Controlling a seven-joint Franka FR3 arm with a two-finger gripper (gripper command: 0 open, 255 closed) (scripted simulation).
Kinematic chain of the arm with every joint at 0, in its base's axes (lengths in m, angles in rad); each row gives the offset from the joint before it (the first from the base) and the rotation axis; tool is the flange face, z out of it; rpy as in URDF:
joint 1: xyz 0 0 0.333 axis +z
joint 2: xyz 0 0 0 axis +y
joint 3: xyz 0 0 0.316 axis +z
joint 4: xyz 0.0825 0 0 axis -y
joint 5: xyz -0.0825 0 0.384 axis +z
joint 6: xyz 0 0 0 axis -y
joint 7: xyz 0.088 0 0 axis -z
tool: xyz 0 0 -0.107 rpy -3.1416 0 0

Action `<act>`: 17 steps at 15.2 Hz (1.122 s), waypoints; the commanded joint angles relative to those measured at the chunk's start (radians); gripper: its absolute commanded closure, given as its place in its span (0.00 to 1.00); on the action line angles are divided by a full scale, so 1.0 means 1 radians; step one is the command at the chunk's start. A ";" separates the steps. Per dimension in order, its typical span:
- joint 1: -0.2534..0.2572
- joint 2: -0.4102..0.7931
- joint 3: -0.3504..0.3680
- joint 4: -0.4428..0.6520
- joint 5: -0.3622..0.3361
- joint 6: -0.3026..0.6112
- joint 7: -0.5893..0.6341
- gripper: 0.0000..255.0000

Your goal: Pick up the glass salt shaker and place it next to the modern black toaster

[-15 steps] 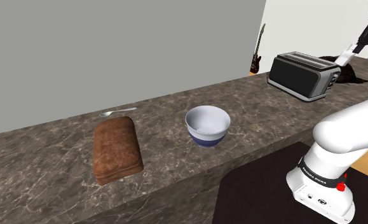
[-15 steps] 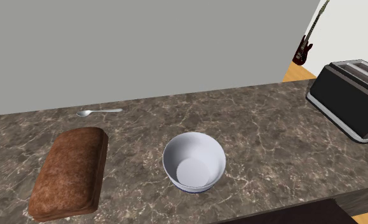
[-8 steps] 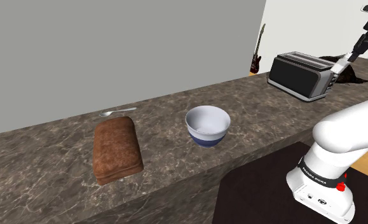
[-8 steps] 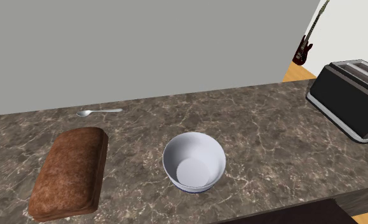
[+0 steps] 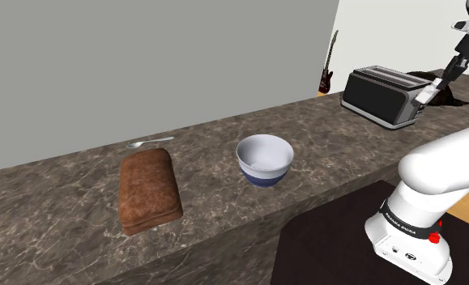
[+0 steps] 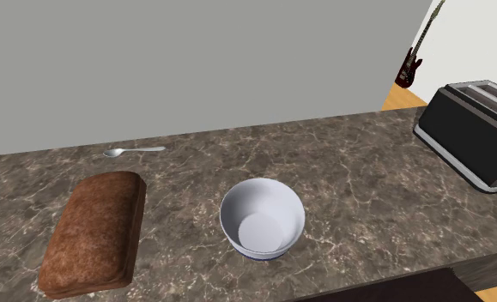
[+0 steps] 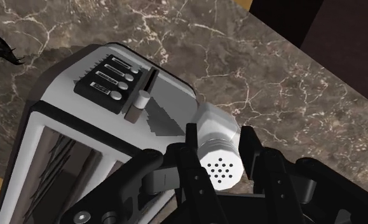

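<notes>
End effector [image 7: 219,141] clasps salt shaker [image 7: 218,164], seemingly beside toaster [image 7: 81,130].

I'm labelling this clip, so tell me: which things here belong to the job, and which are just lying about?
Job: salt shaker, clasped in the gripper; toaster.
Lying about: brown loaf; white bowl; spoon; guitar by the wall.

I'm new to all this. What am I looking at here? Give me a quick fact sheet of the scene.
Surface: dark marbled countertop
Hand: black gripper, shut on the salt shaker
Shaker: white body, cap with holes, held close to the toaster's control end
Toaster: black and silver toaster, at the shoulder view's far right of the counter
Other things: brown loaf, white bowl, spoon
Background: electric guitar
</notes>
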 commanded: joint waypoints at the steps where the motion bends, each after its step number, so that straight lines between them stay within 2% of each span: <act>1: -0.002 0.000 -0.010 -0.026 -0.005 0.028 -0.002 1.00; 17: 0.021 0.051 -0.116 -0.191 -0.025 0.248 -0.027 1.00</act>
